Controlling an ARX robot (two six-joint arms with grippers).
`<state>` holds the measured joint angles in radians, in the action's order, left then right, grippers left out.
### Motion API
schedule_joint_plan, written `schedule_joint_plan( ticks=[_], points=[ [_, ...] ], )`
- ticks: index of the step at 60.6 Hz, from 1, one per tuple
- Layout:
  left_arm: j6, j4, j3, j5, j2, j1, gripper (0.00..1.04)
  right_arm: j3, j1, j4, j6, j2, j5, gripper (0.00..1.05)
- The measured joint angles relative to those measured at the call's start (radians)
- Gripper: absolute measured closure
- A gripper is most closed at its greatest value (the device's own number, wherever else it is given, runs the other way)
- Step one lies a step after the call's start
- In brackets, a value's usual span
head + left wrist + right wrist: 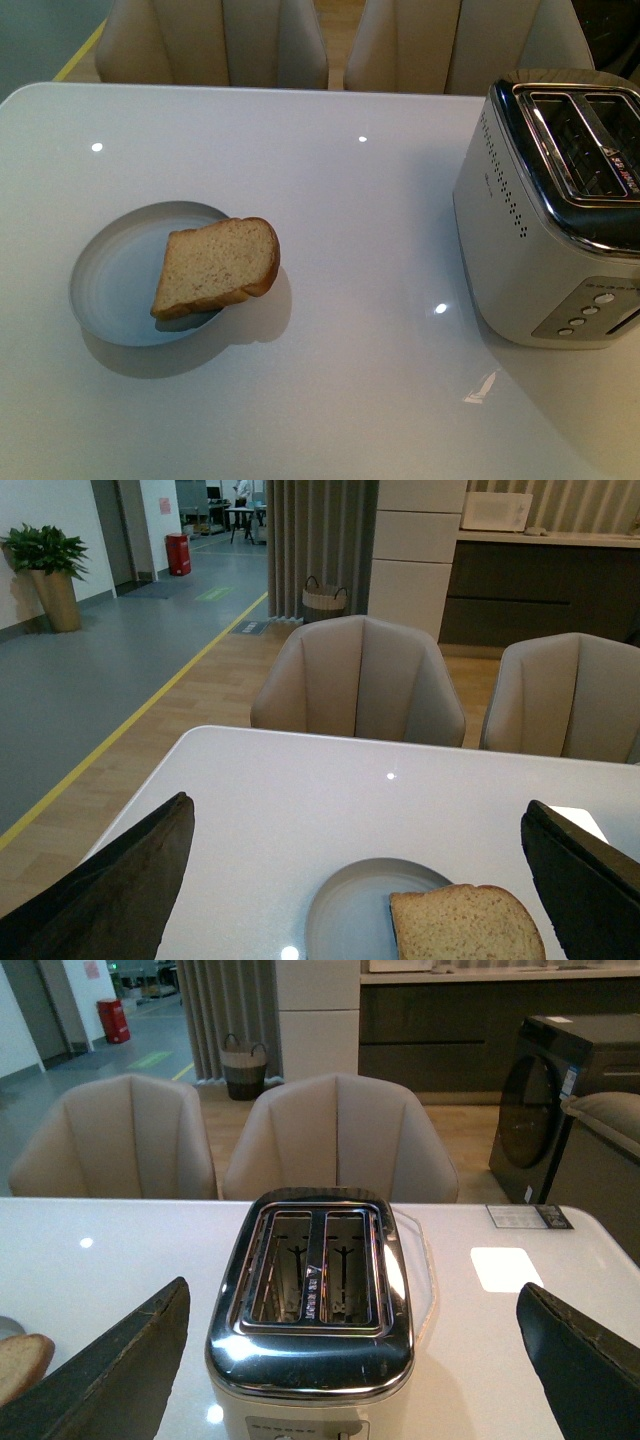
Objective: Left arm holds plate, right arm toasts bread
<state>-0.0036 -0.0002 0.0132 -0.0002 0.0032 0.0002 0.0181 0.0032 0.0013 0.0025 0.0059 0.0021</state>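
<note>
the left hand (357,802) is spread wide and empty, hanging near the plate (120,290) without touching it. the right hand (352,1286) is just as wide and empty, facing the toaster (540,230). the bread (220,265) lies on the plate, its crust propped over the rim on the toaster's side, well apart from the toaster across the desk (330,200). both slots look empty, so i judge nothing is done yet: holding the plate, lifting the bread and loading it are all left.

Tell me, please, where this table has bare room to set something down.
The widest bare patch of the table lies between the plate and the toaster. The far strip toward the chairs and the near edge are bare too. Crowded: the right edge, by the toaster, and the plate, where the bread overhangs its rim.
</note>
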Motion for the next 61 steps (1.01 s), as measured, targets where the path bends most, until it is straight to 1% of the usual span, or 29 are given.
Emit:
schedule_joint_plan(
  ticks=[37,38,41,43,45,48,54,61],
  points=[
    [-0.003,-0.005,0.001,-0.008,0.004,-0.002,0.07,0.0,0.0,0.0,0.0,0.0,0.0,0.09],
    [-0.017,-0.021,0.006,-0.021,0.011,-0.006,0.07,0.0,0.0,0.0,0.0,0.0,0.0,0.09],
    [-0.096,-0.19,0.074,-0.129,0.102,-0.038,0.07,0.0,0.0,0.0,0.0,0.0,0.0,0.09],
    [-0.14,-0.25,0.105,-0.15,0.162,-0.044,0.07,0.0,0.0,0.0,0.0,0.0,0.0,0.09],
    [-0.182,-0.269,0.12,-0.149,0.211,-0.047,0.07,0.0,0.0,0.0,0.0,0.0,0.0,0.09],
    [-0.216,-0.253,0.132,-0.149,0.277,-0.051,0.07,0.0,0.0,0.0,0.0,0.0,0.0,0.09],
    [-0.242,-0.143,0.159,-0.142,0.393,-0.056,0.07,0.0,0.0,0.0,0.0,0.0,0.0,0.09],
    [-0.24,0.073,0.187,-0.131,0.598,-0.088,0.07,0.0,0.0,0.0,0.0,0.0,0.0,0.09]
  ],
)
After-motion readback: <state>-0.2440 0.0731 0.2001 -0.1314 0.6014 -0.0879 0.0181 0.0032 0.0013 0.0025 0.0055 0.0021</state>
